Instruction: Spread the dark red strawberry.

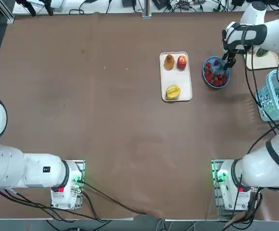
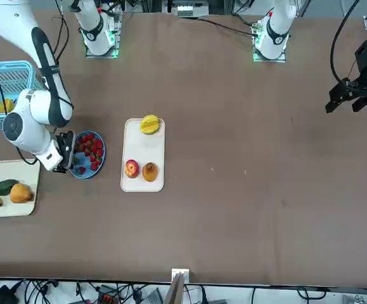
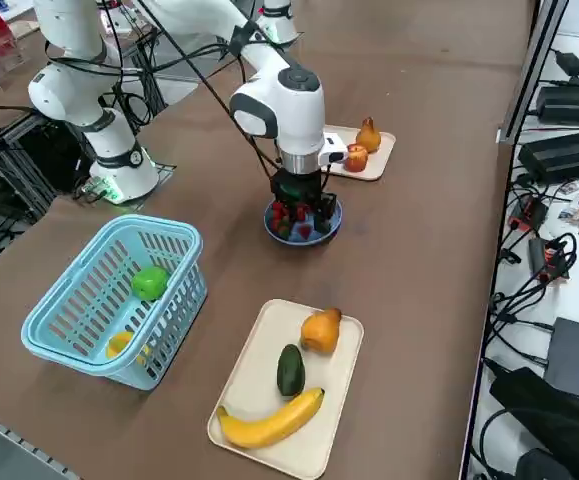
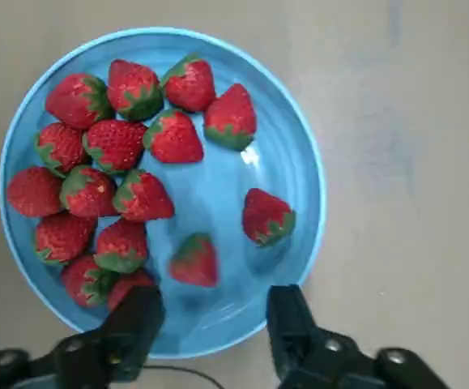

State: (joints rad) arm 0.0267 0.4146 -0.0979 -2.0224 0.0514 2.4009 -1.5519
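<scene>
Dark red strawberries [image 4: 115,147] with green tops in a bright blue plate [image 4: 291,170], brown bench [image 1: 115,96] around the plate, cream tray [image 1: 176,77] beside the plate with a red-yellow apple [image 1: 181,62], black end effector [image 4: 210,336] above the plate

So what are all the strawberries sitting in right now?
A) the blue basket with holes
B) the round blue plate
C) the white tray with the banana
B: the strawberries lie on the round blue plate, and the right gripper is open over it.
</scene>
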